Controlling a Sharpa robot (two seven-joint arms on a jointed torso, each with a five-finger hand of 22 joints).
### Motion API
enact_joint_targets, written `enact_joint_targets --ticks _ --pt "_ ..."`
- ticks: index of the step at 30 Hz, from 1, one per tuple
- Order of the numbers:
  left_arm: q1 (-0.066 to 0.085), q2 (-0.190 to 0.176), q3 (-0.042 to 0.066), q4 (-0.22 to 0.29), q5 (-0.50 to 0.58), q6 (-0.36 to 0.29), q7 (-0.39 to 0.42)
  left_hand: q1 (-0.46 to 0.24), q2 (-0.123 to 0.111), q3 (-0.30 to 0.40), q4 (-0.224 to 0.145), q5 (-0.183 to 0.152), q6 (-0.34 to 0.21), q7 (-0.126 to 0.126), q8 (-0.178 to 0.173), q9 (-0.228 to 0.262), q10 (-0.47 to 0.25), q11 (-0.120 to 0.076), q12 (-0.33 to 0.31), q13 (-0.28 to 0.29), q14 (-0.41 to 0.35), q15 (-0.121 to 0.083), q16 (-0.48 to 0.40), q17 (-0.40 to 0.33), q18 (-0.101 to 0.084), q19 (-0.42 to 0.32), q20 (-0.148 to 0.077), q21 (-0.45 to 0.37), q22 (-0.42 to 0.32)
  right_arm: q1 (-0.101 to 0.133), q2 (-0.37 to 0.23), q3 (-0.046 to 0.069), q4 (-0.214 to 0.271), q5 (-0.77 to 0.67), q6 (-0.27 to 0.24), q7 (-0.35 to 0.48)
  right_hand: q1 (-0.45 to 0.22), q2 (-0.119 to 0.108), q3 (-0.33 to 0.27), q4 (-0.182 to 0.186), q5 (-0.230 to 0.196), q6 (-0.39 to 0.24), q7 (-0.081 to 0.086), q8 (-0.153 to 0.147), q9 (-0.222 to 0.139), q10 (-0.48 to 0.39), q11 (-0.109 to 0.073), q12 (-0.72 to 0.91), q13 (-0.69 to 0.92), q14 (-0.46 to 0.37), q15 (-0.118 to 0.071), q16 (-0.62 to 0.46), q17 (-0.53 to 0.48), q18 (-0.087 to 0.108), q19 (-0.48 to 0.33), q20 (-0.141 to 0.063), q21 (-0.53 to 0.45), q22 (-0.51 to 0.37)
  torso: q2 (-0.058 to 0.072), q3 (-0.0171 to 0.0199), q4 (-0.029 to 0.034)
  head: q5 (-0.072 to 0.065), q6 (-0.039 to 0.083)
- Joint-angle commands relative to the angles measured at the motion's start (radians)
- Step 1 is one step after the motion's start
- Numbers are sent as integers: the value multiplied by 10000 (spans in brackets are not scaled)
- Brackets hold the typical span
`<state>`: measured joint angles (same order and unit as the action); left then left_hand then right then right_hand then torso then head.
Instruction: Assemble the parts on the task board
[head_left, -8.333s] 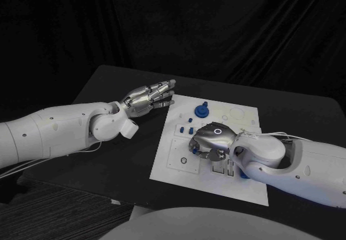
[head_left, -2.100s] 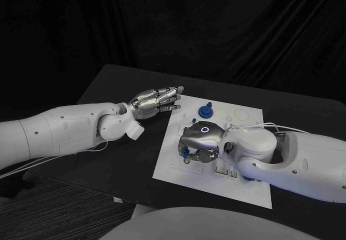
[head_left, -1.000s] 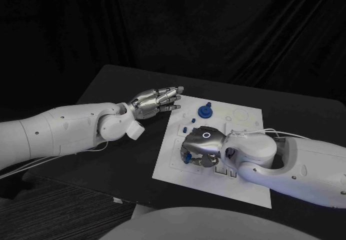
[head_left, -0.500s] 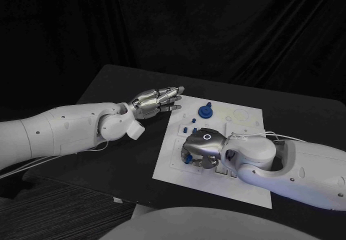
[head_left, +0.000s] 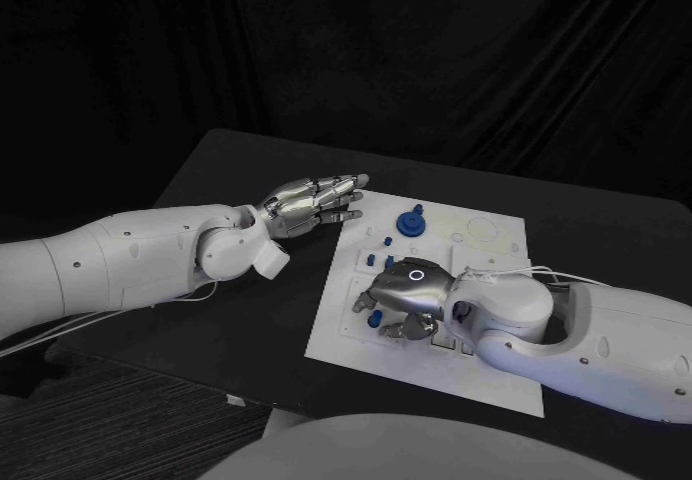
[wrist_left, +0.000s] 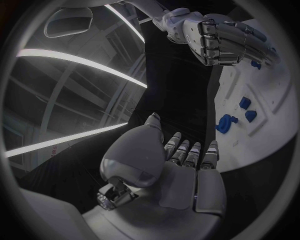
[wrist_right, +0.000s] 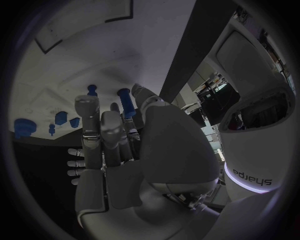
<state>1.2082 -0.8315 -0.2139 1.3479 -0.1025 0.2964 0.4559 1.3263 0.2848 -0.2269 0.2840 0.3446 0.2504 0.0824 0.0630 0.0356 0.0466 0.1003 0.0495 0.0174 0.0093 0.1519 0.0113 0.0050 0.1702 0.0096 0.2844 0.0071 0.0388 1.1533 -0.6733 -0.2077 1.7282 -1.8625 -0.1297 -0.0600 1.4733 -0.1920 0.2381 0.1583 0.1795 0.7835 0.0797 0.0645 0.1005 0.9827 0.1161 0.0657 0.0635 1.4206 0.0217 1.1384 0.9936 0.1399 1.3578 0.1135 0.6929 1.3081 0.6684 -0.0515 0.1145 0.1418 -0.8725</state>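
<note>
- The step in hand seems to be seating a blue part (wrist_right: 125, 102) in the near left area of the task board (head_left: 498, 372).
- The right hand (head_left: 405, 297) has let go of this part, which stands on the board between its open fingers (contact with the socket is hidden); next the hand moves away to another blue part.
- The left hand (head_left: 310, 204) hovers at the board's far left corner, fingers straight and apart, holding nothing.

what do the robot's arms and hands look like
Both arms are smooth, rounded white shells. Each ends in a silver metallic robot hand: the left robot hand and the right robot hand, whose back carries a small glowing ring. Thin white cables run along the right arm.
</note>
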Motion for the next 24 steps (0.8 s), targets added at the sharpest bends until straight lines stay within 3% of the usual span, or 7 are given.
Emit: enact_joint_targets --ticks 1,8,14,19,22,23,24 --pt "-15 25 9 3 50 165 75 107 32 59 21 33 -6 55 31 14 -40 6 58 8 0 26 39 12 82 13 26 18 -10 -19 -40 4 14 -69 -328 -35 134 121 -772 209 -262 -993 -278 -36 -249 -573 71 52 3 -56 52 -17 -50 -21 8 108 -166 721 -11 -6 -8 10 -2" --pt "-17 26 9 -8 50 171 69 105 32 65 24 29 32 91 47 19 -46 -13 61 7 -1 24 39 12 82 12 26 17 -15 -15 -174 4 67 -69 -703 77 489 -222 -1510 1304 -786 -2170 -525 -92 -455 -1061 136 120 2 -154 43 -91 -182 19 -32 125 -474 673 -11 8 -3 12 -2" --pt "-18 16 9 -6 50 167 59 104 32 68 25 28 53 103 56 22 -47 -18 65 8 0 23 42 13 83 13 26 18 -12 78 -498 5 238 -69 -1427 218 405 -320 -1641 1372 -926 -2362 -525 -103 -470 -1162 148 127 6 -168 9 -103 -200 28 -39 102 -529 665 -10 1 7 -61 -2" --pt "-18 -12 9 2 50 153 66 104 31 71 25 29 82 118 68 27 -47 -23 70 9 -1 20 41 12 83 13 26 18 -14 500 -1003 6 505 212 -2234 330 231 -299 -1664 1383 -945 -2237 -494 -64 -451 -1141 130 184 18 -128 -26 -36 -125 18 6 75 -432 690 -8 -2 2 -154 -2" --pt "-18 -31 9 16 50 130 76 105 29 72 24 30 89 123 71 28 -47 -24 72 9 0 19 42 13 83 16 26 20 -5 872 -1390 6 703 918 -2569 348 35 13 -1475 1343 -847 -1496 -288 122 -361 -751 25 489 73 -97 -104 4 -86 20 41 20 -452 698 -6 -2 3 -263 -2" --pt "-18 -43 9 29 50 109 85 105 25 72 23 29 98 127 76 29 -48 -26 73 9 0 19 44 13 84 17 26 20 -4 1138 -1677 6 845 1468 -2705 324 134 199 -1344 1285 -670 -814 -130 288 -278 -146 -126 905 213 -121 -151 -21 -117 42 10 -27 -616 671 -6 -3 6 -317 -2" --pt "-18 -52 9 38 50 96 90 105 25 72 23 29 98 127 76 29 -48 -26 73 9 0 19 44 13 84 17 26 20 -4 1294 -1854 5 927 1780 -2752 289 453 389 -1154 1145 -218 -264 74 454 -201 660 -275 1474 445 -164 -159 -47 -143 61 -48 -51 -811 640 -8 -3 8 -351 -2"
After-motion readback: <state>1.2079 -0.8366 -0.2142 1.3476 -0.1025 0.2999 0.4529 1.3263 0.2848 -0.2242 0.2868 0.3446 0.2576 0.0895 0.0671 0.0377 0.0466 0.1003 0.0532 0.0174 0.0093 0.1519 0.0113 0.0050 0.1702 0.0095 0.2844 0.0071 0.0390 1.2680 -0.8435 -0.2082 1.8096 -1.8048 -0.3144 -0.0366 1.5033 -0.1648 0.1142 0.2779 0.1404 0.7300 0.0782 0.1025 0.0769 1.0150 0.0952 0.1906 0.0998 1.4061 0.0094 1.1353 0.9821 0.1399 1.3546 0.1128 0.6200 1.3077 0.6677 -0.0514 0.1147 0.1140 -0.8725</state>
